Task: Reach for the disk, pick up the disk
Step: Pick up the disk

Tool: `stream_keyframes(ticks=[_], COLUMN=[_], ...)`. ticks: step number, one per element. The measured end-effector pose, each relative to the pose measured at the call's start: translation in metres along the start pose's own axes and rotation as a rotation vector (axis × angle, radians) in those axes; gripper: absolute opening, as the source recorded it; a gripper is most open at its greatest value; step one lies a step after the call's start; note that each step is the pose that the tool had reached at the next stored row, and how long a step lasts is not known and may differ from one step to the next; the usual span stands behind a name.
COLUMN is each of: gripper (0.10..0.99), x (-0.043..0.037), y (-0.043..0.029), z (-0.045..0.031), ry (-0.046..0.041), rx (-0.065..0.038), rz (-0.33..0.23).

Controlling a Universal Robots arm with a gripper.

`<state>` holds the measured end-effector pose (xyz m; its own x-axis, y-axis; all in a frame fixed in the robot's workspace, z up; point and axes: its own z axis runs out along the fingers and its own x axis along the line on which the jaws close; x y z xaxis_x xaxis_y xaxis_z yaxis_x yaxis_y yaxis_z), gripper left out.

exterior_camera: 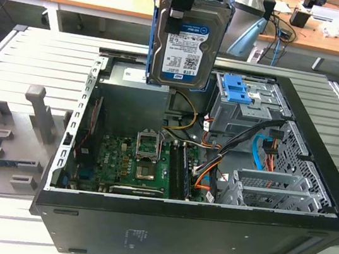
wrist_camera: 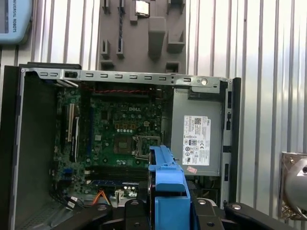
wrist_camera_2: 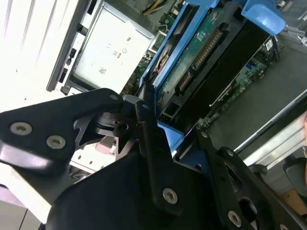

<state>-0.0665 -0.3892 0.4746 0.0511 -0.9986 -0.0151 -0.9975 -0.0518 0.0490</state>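
The gripper [wrist_camera_2: 165,143] has its jaws closed tight on the disk [exterior_camera: 187,43], gripping it near its top edge by the flat faces. The disk hangs upright, high above the open computer case [exterior_camera: 202,247]. It looks hard, heavy and smooth, so it could slip. Below it lie the motherboard [exterior_camera: 135,163], loose cables [exterior_camera: 262,147] and a blue latch [exterior_camera: 237,89].

Held in the gripper [exterior_camera: 183,1], the disk [exterior_camera: 187,43] has a dull silver-grey metal shell, a glossy paper-like label and bright blue plastic side rails [wrist_camera: 168,191]. The gripper's fingers [wrist_camera_2: 153,143] look like matt black plastic, perhaps painted metal. Below it, the computer case [exterior_camera: 204,234] is matt black with bare metal inside, standing on a ribbed, brushed-metal table [exterior_camera: 39,56].
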Motion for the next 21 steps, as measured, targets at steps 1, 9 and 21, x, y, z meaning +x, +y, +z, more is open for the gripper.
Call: stream_keyframes(ticks=[1, 9, 21], gripper=[0.369, 0.369, 0.369], x=[0.0011, 0.0168, 0.0359], y=[0.0, 0.0005, 0.0014], z=[0.0, 0.0003, 0.0004], ry=[-0.0141, -0.0479, -0.0391], rx=[0.001, 0.002, 0.002], rz=[-0.001, -0.002, -0.002])
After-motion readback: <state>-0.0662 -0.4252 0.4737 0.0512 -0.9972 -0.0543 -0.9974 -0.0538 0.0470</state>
